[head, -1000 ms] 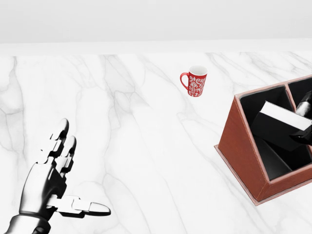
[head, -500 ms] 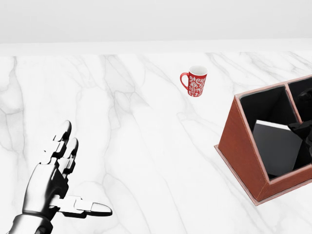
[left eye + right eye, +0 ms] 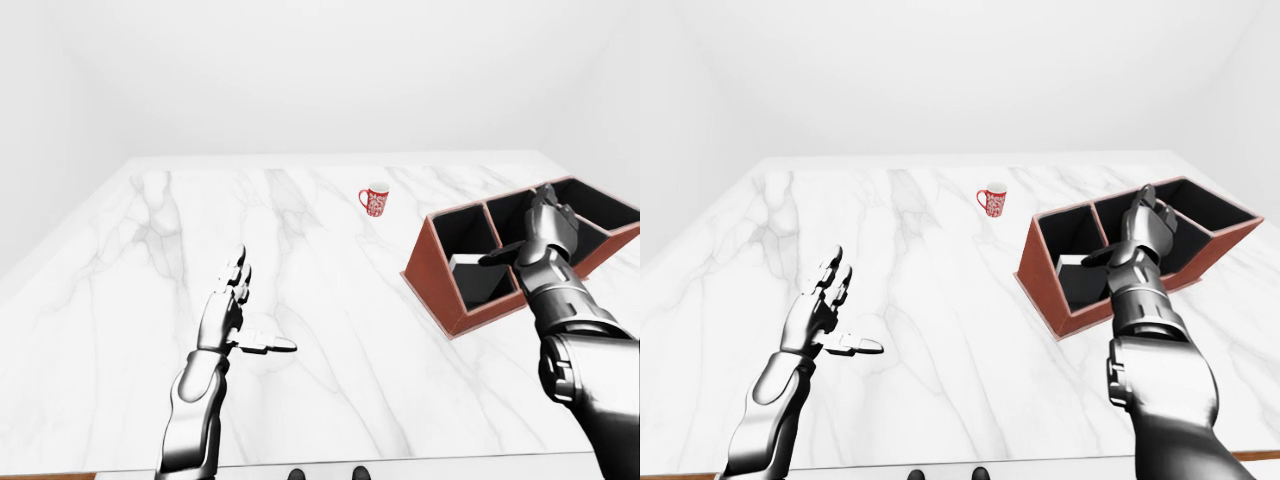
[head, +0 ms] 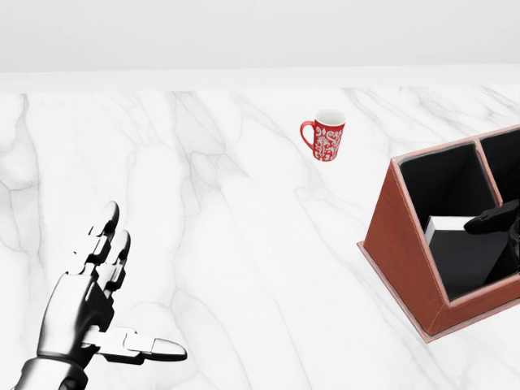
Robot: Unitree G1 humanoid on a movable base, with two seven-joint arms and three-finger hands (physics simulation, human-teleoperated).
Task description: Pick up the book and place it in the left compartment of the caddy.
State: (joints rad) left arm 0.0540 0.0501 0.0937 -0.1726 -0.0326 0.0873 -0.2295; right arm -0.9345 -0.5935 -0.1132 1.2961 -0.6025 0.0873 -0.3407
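Now our right hand's fingers (image 3: 1150, 215) are spread and hold nothing, the thumb reaching out over the left compartment of the reddish-brown, black-lined rectangular caddy (image 4: 404, 244), and the dark, pale-edged flat book (image 4: 463, 252) lies inside that compartment, leaning against its wall, apart from the fingers as far as we can tell. We judge the placing done, so the step in hand is the retreat of our right hand (image 3: 545, 235). To do it well we should lift straight up and clear of the caddy's rim and of the divider beside it, fingers kept wide, so that no fingertip catches the book's raised edge or nudges the caddy along the white marble counter (image 4: 219, 211). Only once clear of the rim should we draw the arm toward us. Our left hand (image 4: 93, 305) hovers over the counter at the lower left of the head view, its fingers open and empty, well apart from the caddy; it can stay where it is. A red, white-patterned ceramic mug (image 4: 325, 135) stands upright above and to the left of the caddy in the head view, away from any sensible path.
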